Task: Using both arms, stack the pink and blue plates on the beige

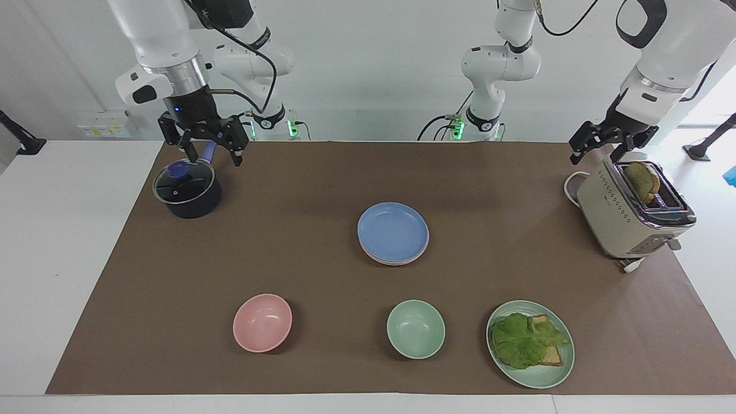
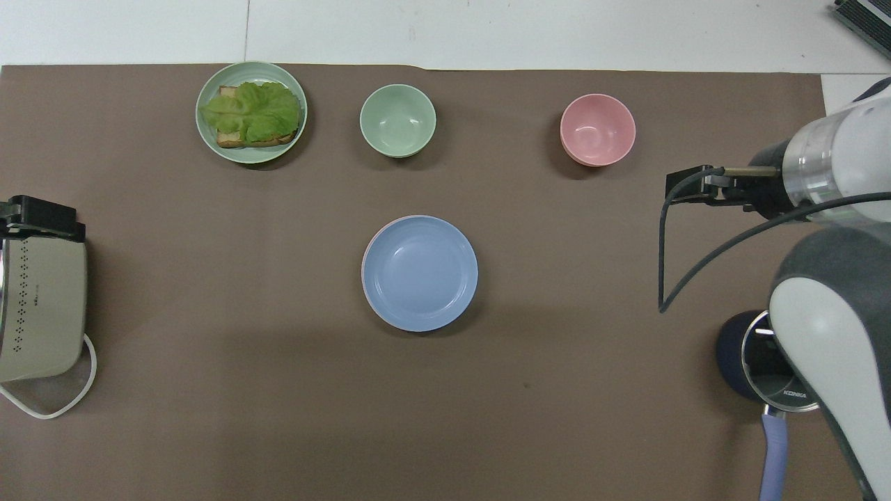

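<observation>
The blue plate tops a stack at the middle of the brown mat. Under it only the rim of the pink plate shows. The beige plate is hidden beneath them. My right gripper hangs open and empty, high over the dark pot at the right arm's end, well clear of the stack. At the left arm's end, my left gripper waits open above the toaster, holding nothing.
A dark pot with a glass lid stands near the right arm's base. A beige toaster holds toast. Farther from the robots sit a pink bowl, a green bowl and a green plate with lettuce and toast.
</observation>
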Available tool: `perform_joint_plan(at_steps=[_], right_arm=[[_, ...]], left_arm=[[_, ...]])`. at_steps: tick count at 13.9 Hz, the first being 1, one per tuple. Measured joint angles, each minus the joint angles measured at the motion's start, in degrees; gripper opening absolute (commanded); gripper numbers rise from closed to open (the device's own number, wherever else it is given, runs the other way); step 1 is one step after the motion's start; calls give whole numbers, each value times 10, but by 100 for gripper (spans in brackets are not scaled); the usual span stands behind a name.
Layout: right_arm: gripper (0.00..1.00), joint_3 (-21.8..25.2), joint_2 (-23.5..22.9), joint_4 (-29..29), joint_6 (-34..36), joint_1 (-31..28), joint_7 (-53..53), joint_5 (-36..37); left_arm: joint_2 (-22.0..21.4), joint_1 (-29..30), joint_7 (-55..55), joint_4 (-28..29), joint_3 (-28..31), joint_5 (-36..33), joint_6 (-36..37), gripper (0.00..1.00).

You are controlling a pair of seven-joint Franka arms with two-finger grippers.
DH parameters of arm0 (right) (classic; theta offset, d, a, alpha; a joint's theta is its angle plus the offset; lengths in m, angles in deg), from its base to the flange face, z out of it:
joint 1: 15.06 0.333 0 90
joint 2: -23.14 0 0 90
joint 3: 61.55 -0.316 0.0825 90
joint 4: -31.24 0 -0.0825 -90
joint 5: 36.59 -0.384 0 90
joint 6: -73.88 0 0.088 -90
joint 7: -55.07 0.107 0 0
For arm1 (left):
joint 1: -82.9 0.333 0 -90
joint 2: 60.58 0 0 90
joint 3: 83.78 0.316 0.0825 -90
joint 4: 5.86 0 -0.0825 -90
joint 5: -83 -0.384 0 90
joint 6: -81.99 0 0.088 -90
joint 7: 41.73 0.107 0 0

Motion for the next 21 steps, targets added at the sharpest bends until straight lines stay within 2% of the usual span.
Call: perform_joint_plan(at_steps=[5,7,11,19,21], right_arm=[[100,2,43,-5,51,-57,0,0],[100,10,55,10,62,-70,0,0],[100,10,64,52,56,-68,-7,-1],[100,10,64,61,50,-64,-63,0],[100,38,64,62,52,-30,-72,1]], left_arm=[[0,0,0,0,0,0,0,100],[0,0,0,0,0,0,0,100],[0,0,0,0,0,0,0,100],[0,0,0,0,0,0,0,100],[0,0,0,0,0,0,0,100]])
